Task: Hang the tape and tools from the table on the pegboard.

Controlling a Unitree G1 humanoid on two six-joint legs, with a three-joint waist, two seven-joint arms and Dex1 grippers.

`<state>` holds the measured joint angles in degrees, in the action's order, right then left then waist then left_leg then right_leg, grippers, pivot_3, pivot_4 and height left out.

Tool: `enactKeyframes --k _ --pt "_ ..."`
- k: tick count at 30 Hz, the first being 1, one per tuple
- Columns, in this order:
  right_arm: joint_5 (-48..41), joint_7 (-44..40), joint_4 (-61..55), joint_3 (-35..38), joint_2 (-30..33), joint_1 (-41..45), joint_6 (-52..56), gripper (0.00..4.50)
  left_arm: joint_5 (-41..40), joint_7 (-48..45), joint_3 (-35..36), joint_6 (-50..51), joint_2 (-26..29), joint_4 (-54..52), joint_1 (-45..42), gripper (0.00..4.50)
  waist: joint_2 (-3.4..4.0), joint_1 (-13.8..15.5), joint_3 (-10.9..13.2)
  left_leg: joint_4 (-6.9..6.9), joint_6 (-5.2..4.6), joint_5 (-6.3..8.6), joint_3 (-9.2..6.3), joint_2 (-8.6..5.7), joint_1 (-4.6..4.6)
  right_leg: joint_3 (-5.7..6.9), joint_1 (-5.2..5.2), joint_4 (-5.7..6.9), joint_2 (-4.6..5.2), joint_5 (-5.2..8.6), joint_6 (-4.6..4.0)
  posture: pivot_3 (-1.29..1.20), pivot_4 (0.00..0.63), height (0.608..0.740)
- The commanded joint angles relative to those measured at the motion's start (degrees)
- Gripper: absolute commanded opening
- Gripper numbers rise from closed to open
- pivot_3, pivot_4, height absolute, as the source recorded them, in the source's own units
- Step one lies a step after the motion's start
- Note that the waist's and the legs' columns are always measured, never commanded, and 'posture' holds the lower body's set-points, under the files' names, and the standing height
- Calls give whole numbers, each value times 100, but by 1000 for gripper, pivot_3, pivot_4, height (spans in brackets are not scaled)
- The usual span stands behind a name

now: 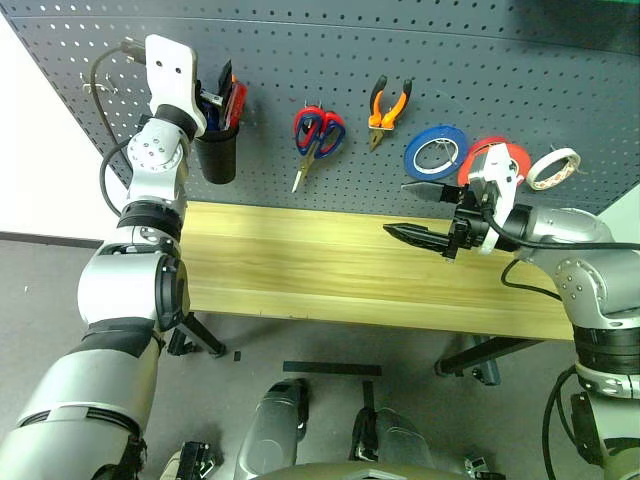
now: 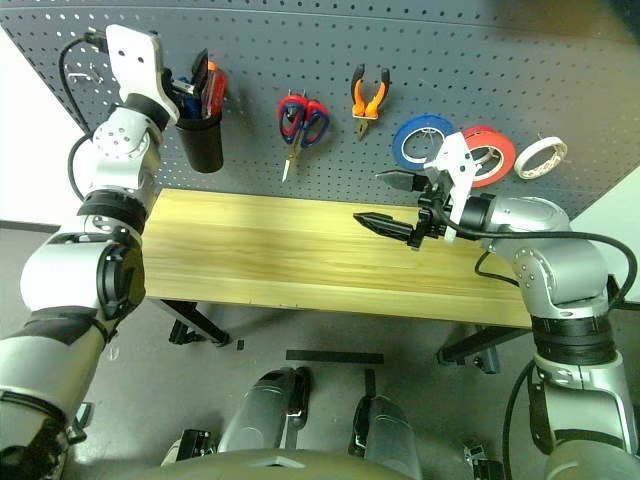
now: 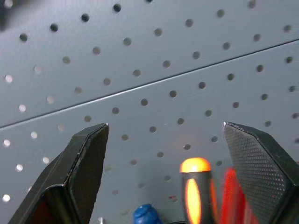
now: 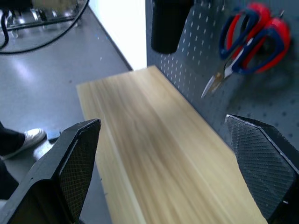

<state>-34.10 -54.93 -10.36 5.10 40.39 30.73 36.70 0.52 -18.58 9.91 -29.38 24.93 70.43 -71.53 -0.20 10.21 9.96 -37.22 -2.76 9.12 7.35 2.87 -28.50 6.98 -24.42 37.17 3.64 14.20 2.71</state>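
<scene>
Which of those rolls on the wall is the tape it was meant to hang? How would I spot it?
Look at the grey-blue pegboard above the table. Three rolls hang in a row at its right end: a blue roll, a red-orange roll, then the tape farthest right. The tape is whitish, thinner and smaller than the two coloured rolls.

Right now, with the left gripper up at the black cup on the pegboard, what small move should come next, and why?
Probably draw the left gripper straight back from the black cup. Its fingers stand open with nothing between them, and the red-handled screwdriver already stands in the cup. The table looks bare, and the pliers and tape hang on the pegboard.
</scene>
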Motion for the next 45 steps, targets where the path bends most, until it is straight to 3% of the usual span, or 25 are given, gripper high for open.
enactKeyframes --k 1,6,12,17,20,26,32,37,45 --pt "-334 -8 -73 289 -111 285 -19 4500 -387 -731 120 -176 137 -667 157 4092 -2 -28 -15 0 0 0 1 0 0 -1 0 0 0 0 0 198 49 732" --pt "-666 188 -87 471 -285 591 67 4500 -896 -1567 223 104 402 -1736 812 4092 -1 -88 -83 5 0 0 11 1 6 -11 -3 2 0 0 0 222 41 732" --pt "-761 224 -19 478 -318 621 98 4500 -1850 -2725 212 1253 538 -3744 2034 4092 3 -80 -166 5 -5 4 16 1 9 -16 -1 2 3 0 1 243 44 732" --pt "-871 651 -273 515 -580 295 190 4500 -2099 -2250 191 2822 410 -5297 3389 4092 -4 -61 -263 9 -9 8 19 3 16 -27 -1 3 3 0 1 244 49 732" --pt "-930 927 -564 454 -832 -128 203 4500 -1886 -1986 23 2980 200 -5919 4249 4092 -1 -10 -312 10 -34 25 18 8 18 -34 -1 3 5 1 1 239 51 732" --pt "-772 1397 -698 160 -1442 -663 67 4500 -1538 -1479 -250 2801 -457 -6097 5347 4092 -1 22 -348 13 -41 50 23 17 30 -50 -2 3 15 2 2 225 75 732" --pt "-688 1490 -762 -77 -1583 -768 95 4500 -1388 -1066 -466 3043 -902 -6220 5608 4092 -1 36 -348 28 -41 54 26 17 44 -56 -21 -4 26 12 -16 223 94 732" --pt "-485 1355 -328 -195 -1493 -336 -10 4500 -1487 -1028 -344 3018 -904 -6245 5469 4092 2 -6 -346 47 -41 54 42 15 63 -63 -17 -7 45 14 -18 231 116 732" --pt "129 889 790 -446 -1473 315 -535 4500 -1867 -1583 -235 2869 -606 -6537 5505 4092 2 74 -346 63 -42 54 54 5 81 -62 -11 -8 48 12 -8 330 91 732"
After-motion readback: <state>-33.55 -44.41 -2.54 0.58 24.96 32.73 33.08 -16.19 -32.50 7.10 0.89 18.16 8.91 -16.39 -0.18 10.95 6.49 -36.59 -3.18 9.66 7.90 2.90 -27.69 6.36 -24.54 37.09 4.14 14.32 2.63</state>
